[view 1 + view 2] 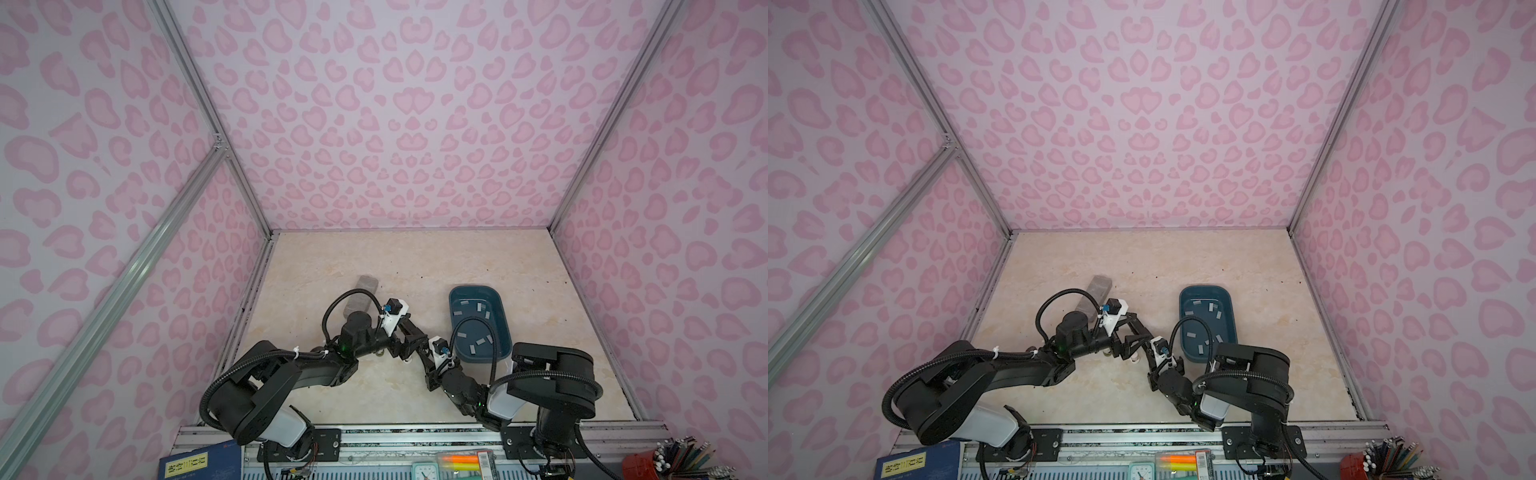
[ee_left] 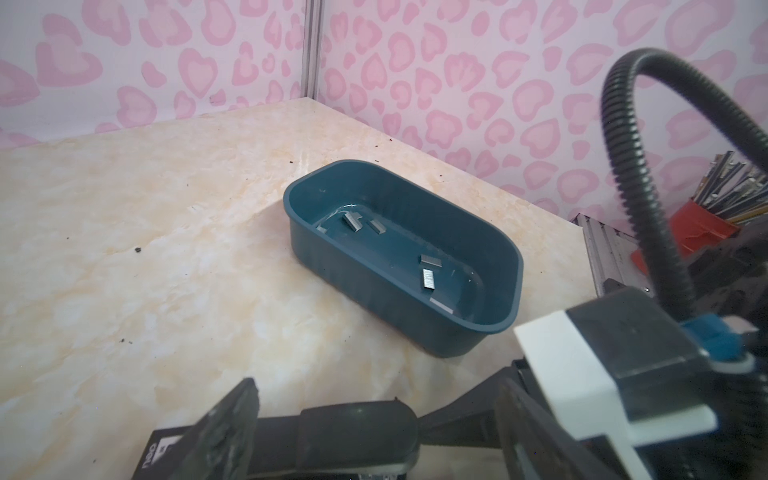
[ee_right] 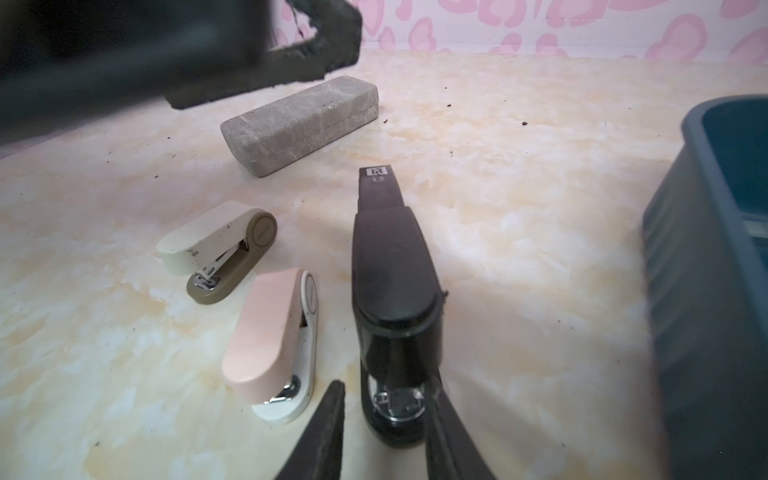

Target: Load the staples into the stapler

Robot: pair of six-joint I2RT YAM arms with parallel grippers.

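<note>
Closely flanking the nose of the glossy black stapler (image 3: pixel 395 266), the right gripper (image 3: pixel 385 380) has its jaws apart. The left gripper (image 2: pixel 376 384), spread wide, hovers clear of its body. Beside them lie two rounded mini staplers (image 3: pixel 266 336), pink and cream, then one speckled grey block (image 3: pixel 299 120). Opposite, flat metal staples (image 2: pixel 428 278), perhaps nine, lie in a teal plastic tub (image 2: pixel 353 282).

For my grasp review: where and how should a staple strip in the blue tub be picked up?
Pinch the mid-floor staple strip across its short width, coming straight down from above: it lies flat on the floor of the blue tub, clear of the raised walls, which would likely block a sideways approach.
</note>
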